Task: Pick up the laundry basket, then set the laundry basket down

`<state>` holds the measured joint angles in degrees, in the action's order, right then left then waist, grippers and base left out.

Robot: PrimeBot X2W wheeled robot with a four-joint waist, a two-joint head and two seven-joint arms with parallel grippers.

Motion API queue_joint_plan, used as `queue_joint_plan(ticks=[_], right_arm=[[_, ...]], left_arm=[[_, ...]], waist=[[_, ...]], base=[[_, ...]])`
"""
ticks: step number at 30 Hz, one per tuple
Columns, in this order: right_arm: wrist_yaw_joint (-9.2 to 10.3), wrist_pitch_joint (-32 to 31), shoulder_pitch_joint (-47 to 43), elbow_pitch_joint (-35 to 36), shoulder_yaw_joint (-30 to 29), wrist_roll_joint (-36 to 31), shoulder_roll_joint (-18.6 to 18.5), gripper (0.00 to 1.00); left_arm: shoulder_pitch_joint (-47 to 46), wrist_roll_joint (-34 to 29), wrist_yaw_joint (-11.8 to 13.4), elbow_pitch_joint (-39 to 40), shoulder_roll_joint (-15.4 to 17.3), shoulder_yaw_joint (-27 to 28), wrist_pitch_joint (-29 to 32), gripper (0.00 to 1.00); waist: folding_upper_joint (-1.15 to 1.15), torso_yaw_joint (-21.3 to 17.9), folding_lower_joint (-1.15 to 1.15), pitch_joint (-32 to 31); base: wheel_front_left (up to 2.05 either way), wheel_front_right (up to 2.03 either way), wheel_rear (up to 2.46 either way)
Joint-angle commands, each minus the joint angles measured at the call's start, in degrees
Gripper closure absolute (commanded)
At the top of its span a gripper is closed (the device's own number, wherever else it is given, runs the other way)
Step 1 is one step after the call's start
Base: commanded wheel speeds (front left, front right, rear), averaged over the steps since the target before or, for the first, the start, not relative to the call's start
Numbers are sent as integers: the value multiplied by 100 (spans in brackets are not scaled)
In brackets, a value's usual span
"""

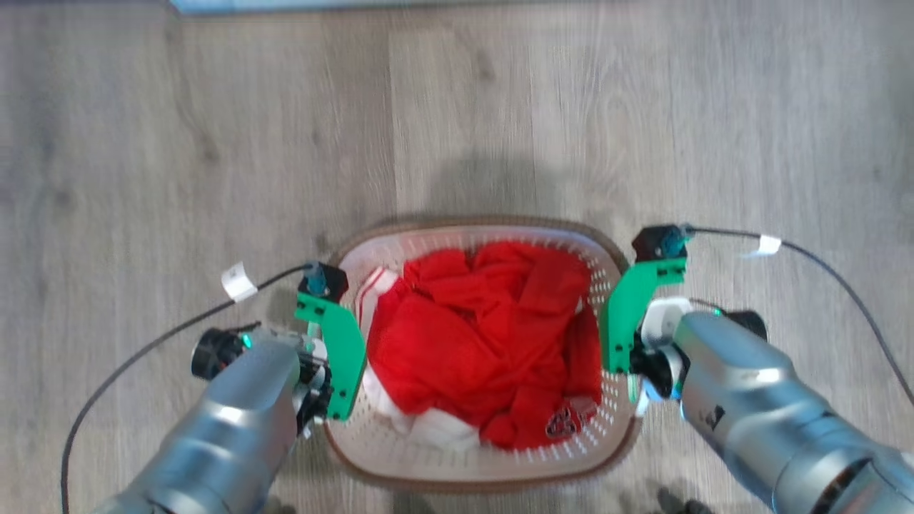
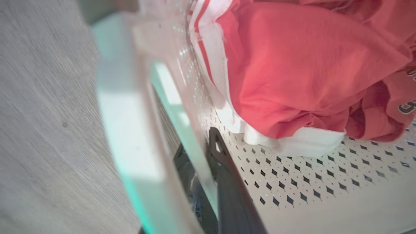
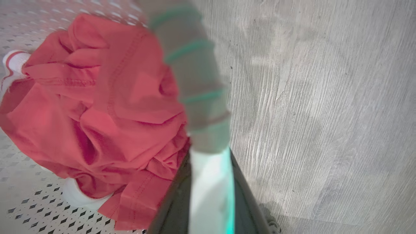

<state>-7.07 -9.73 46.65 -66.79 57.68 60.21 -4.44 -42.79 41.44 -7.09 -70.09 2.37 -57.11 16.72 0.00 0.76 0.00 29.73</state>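
The laundry basket (image 1: 471, 227), oval and white with perforated walls and a brown rim, sits low in the head view between my two arms. Crumpled red clothing (image 1: 485, 335) and some white fabric fill it. My left gripper (image 1: 341, 389) is at its left side, shut on the basket's side wall (image 2: 182, 107), with one dark finger (image 2: 227, 182) inside and the other outside. My right gripper (image 1: 620, 353) is shut on the right rim (image 3: 201, 97), a dark finger (image 3: 243, 195) on each side. Whether the basket touches the floor I cannot tell.
Grey wood-plank floor (image 1: 214, 143) lies all around the basket. A pale blue edge (image 1: 285, 6) runs along the top of the head view. Black cables (image 1: 143, 350) trail from both wrists out to the sides.
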Motion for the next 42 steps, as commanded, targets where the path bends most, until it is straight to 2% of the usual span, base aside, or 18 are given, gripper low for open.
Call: queue_joint_plan(ticks=[1, 8, 20, 28, 42], right_arm=[[-42, -8, -210, 227, 121, 24, 125, 100], [-42, -43, -568, 353, 283, 325, 35, 100], [-42, -411, -1101, 462, 548, 851, 43, 100], [-42, -509, -1038, 450, 680, 983, 52, 100], [-42, -420, -922, 435, 937, 1141, 46, 100]], left_arm=[[121, -16, -39, 134, 51, -89, 62, 100], [295, 263, -39, 97, 51, -384, 72, 100], [849, 868, -39, 330, 51, -923, 742, 100], [731, 1208, -39, 529, 51, -1166, 1143, 100], [638, 1500, -39, 588, 87, -1489, 1260, 100]], waist=[[0, 97, 0, -475], [0, 169, 0, -1419], [0, 258, 0, -2786], [0, 360, 0, -3027], [0, 361, 0, -3099]], base=[[0, 0, 0], [0, 0, 0], [0, 0, 0], [0, 0, 0], [0, 0, 0]])
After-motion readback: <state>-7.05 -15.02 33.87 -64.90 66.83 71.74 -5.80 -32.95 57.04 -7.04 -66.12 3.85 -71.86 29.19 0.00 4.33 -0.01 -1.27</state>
